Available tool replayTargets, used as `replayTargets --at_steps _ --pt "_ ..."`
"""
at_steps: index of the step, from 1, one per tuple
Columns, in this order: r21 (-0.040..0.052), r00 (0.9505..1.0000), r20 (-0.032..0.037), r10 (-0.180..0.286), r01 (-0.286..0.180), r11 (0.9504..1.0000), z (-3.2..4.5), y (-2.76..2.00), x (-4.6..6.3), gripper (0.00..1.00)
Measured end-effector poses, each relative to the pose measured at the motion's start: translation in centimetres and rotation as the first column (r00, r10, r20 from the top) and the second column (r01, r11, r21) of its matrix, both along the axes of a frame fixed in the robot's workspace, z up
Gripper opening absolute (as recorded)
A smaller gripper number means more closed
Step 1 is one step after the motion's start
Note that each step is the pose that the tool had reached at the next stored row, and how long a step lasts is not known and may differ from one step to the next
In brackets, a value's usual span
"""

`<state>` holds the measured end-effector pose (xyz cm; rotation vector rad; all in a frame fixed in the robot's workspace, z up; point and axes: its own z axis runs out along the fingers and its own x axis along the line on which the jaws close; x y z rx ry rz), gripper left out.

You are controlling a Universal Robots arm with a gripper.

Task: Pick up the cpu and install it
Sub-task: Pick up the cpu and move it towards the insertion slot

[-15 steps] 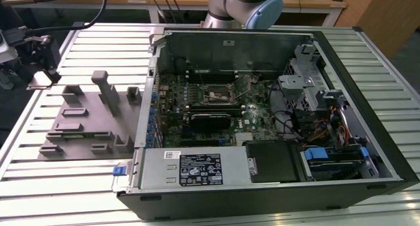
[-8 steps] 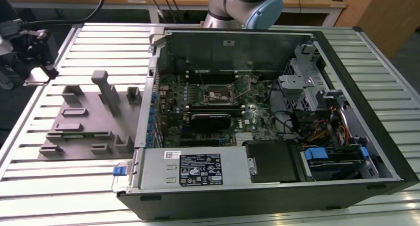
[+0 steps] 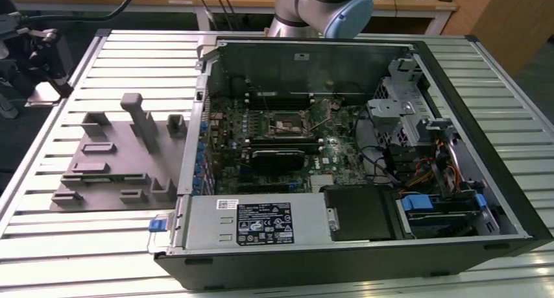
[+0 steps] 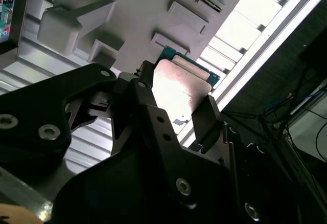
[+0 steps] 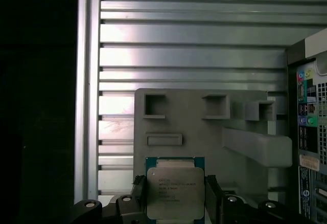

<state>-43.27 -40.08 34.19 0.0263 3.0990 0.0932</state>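
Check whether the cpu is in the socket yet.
Out. The hand grips the cpu near the holder, outside the case.

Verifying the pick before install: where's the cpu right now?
In both wrist views the cpu is held in the gripper, fingers against two opposite edges. It hangs over the grey holder plate on the slatted table, beside the computer case.

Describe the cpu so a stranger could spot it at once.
Beside the open computer case lies a grey holder plate. Over it, in both wrist views, the gripper clasps the cpu: a flat silver square with a green rim, unlike the plate's grey blocks.
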Motion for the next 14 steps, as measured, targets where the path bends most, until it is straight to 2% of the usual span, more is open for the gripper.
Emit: replayTargets --at_steps 14 --pt "0.0 1.0 0.0015 0.0 0.0 1.0 2.29 0.11 0.0 0.54"
